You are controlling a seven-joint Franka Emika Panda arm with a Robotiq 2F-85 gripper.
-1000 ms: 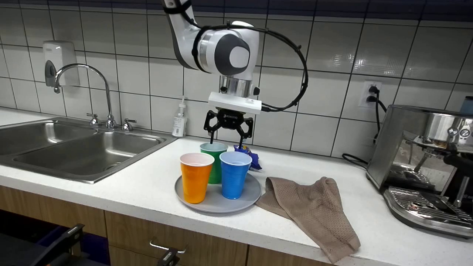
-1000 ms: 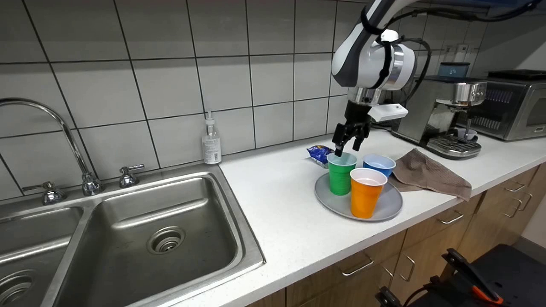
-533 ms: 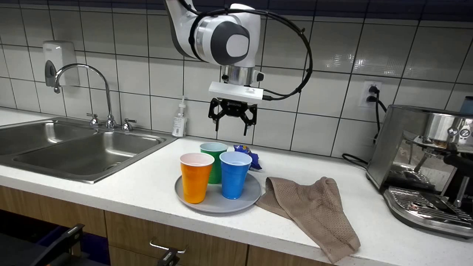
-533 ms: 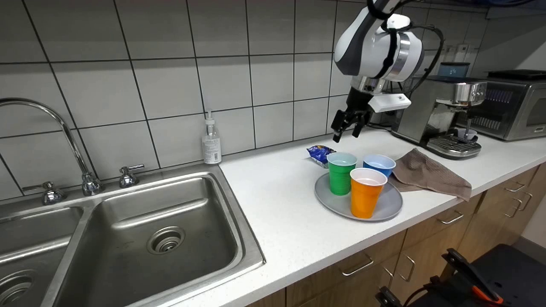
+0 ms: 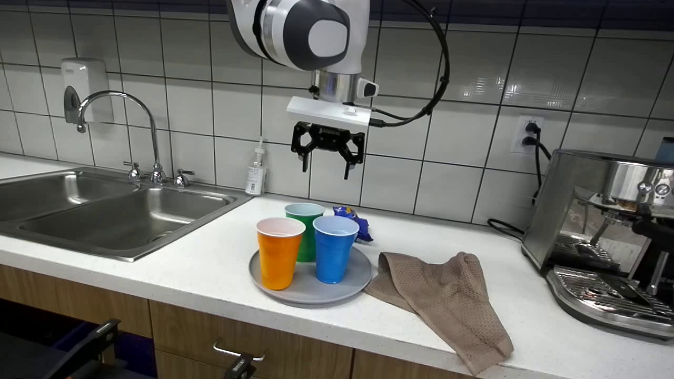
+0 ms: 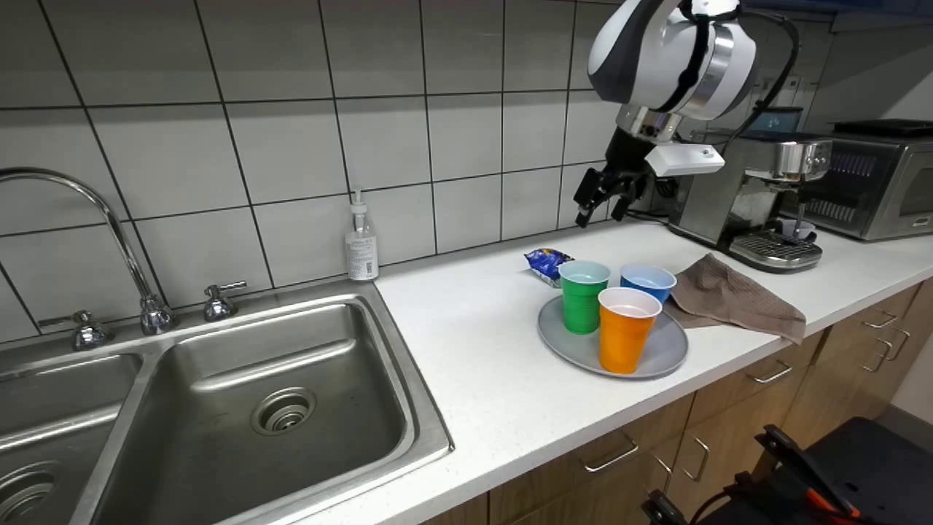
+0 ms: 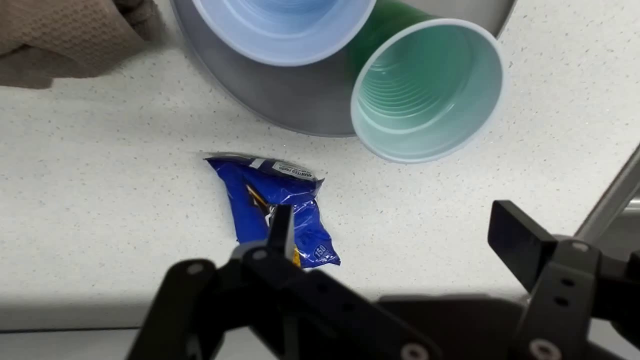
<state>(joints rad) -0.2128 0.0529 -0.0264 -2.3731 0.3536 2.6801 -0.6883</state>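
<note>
My gripper (image 5: pixel 325 172) hangs in the air above the back of the counter, its jaws wide apart with nothing between them. Below it, a green cup (image 5: pixel 307 248), an orange cup (image 5: pixel 279 260) and a blue cup (image 5: pixel 334 257) stand upright on a round grey plate (image 6: pixel 565 348). Behind the plate lies a crumpled blue snack packet (image 6: pixel 545 262). In the wrist view, one finger of the gripper (image 7: pixel 392 232) overlaps part of that packet (image 7: pixel 310 227). There the green cup's mouth (image 7: pixel 425 95) shows a pale, hollow inside; the orange cup is out of that view.
A brown towel (image 5: pixel 442 300) lies beside the plate, hanging over the counter's front edge. Beyond it stands a coffee machine (image 5: pixel 605 231). On the opposite side are a double sink (image 6: pixel 430 430) with a tall faucet (image 5: pixel 152 123) and a soap bottle (image 6: pixel 361 251) against the tiled wall.
The gripper has risen from close by the green cup's rim to well above the cups. Its jaws stay apart. Cups, plate, packet and towel have not moved.
</note>
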